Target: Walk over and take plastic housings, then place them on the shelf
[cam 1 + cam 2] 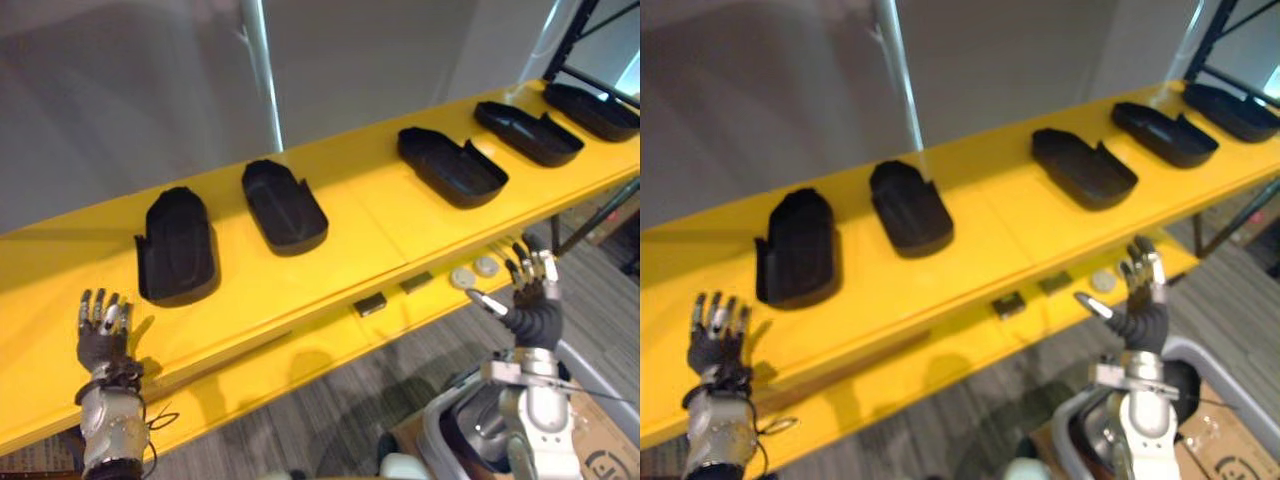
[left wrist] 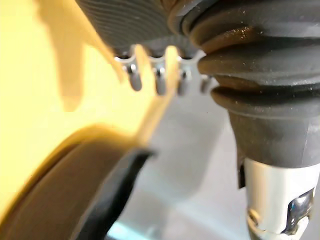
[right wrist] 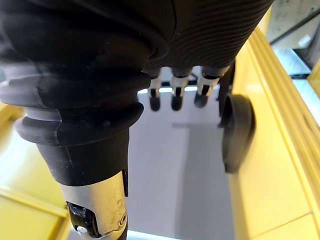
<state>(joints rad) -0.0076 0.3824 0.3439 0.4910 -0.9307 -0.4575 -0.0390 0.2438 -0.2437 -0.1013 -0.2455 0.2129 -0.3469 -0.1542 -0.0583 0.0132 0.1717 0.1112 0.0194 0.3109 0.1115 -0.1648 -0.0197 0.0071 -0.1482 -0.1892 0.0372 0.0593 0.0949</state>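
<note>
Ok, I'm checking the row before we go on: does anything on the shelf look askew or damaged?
No damage or spill shows. On the shelf, the leftmost housing is turned at a different angle from the next housing, so the row looks uneven. Left hand and right hand are open, empty.

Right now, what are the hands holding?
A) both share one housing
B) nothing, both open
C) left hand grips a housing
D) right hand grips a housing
B: the left hand and the right hand are both raised with straight fingers and nothing in them, and the nearest housing lies on the yellow shelf, apart from either hand.
</note>
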